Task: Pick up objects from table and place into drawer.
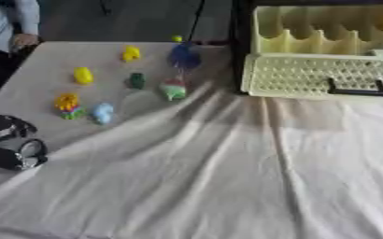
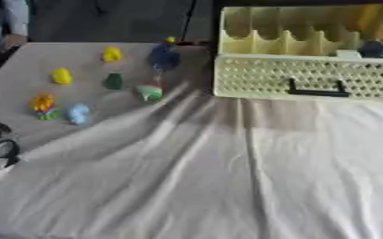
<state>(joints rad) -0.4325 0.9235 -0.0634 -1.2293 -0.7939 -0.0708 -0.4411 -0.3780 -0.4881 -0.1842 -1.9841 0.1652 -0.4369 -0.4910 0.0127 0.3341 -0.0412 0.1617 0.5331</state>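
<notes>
Waiting at lower left: left hand (image 1: 11, 148), fingers cannot tell | right hand unseen | small toys (image 1: 83, 75) scattered on wrinkled cloth (image 1: 227, 177), well apart from cream drawer (image 2: 309, 74) | probably light, slippery; pinch across middle.

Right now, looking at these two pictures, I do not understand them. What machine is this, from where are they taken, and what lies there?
Both pictures come from one stereo camera in a humanoid robot's head, looking down at a cloth covered table. The black and silver shape at the left edge is its left hand, holding nothing; whether its fingers are open I cannot tell. The right hand is out of view. Small toys lie at far left. The cream drawer stands open at far right.
</notes>
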